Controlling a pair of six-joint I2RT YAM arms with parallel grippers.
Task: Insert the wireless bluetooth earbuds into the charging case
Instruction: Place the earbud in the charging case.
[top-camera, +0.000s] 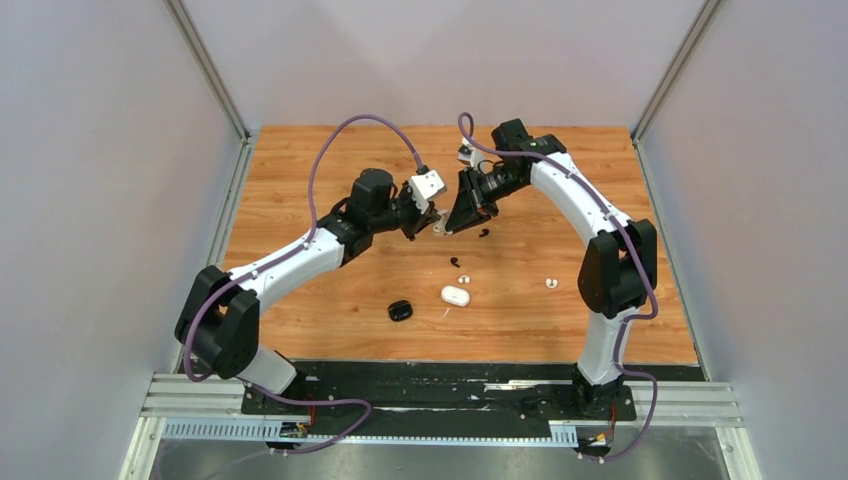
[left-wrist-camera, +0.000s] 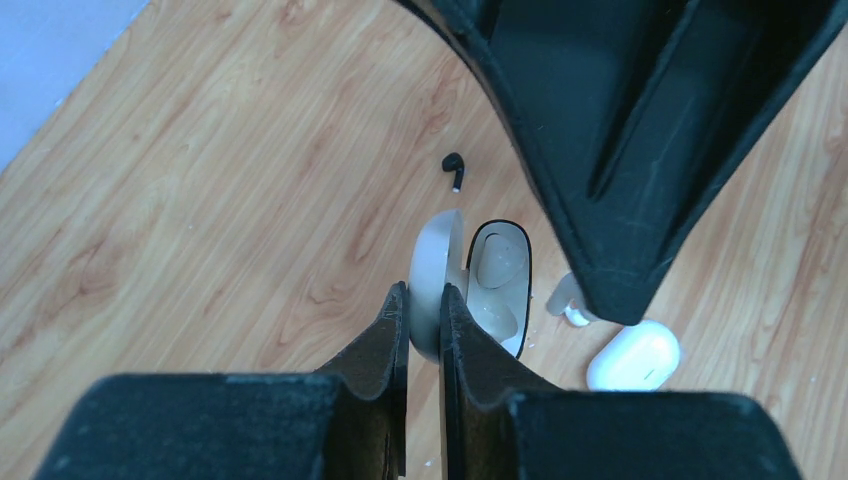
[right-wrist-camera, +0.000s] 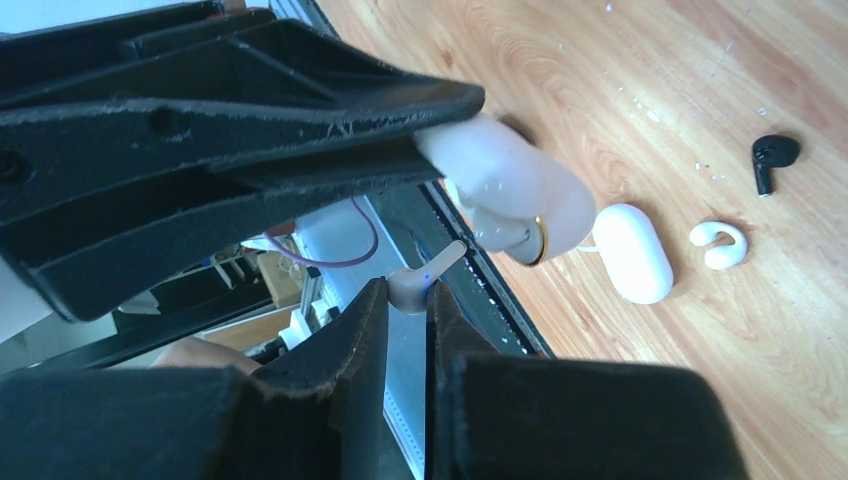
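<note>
Right, left tool (left-wrist-camera: 424, 296) clamps the lid of the open charging case (left-wrist-camera: 500, 278), right tool (right-wrist-camera: 406, 290) pinches a tiny white earbud (right-wrist-camera: 428, 274) by its head, stem free, just beside the case: looks feather-light, slick, easily flicked away

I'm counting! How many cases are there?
3: an open white case in the left jaws, a shut white case on the table, a black case near it. More may be hidden.

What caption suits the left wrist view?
Left gripper pinches an open white charging case over the wooden table, black earbud lying beyond.
</note>
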